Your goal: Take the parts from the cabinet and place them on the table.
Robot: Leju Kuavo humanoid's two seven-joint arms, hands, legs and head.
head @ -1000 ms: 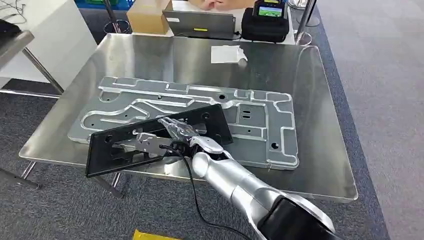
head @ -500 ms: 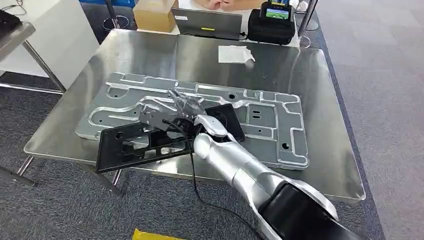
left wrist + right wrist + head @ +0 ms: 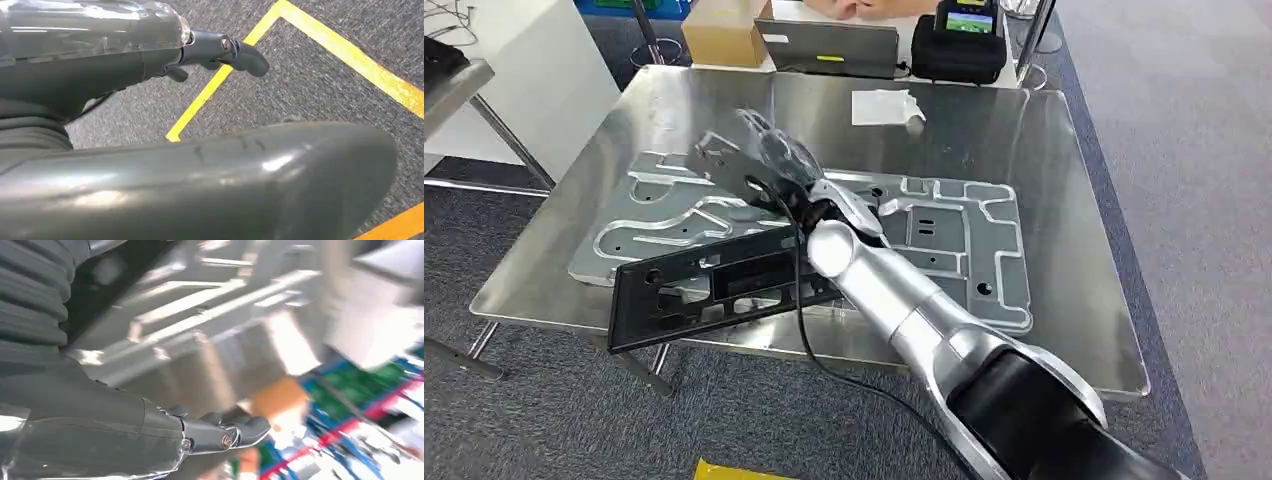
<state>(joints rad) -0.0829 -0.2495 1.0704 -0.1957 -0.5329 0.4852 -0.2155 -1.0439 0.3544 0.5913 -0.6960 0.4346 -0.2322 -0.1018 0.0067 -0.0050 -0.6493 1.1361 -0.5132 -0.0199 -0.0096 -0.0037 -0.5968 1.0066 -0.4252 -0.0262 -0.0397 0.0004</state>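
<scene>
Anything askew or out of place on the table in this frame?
Yes. The black frame part lies crooked, resting partly on the large machined aluminium plate, with its near corner jutting past the steel table edge. The right hand is above the plate, apart from the black part.

Beyond the fingers (image 3: 754,140), a white crumpled paper (image 3: 882,106) lies near the far edge of the steel table (image 3: 1074,300). Farther past it stand a brown cardboard box (image 3: 722,32), a grey laptop (image 3: 826,47) and a black device with a lit screen (image 3: 959,42). Grey carpet (image 3: 1184,150) covers the floor, with yellow tape lines (image 3: 320,40) on it.
</scene>
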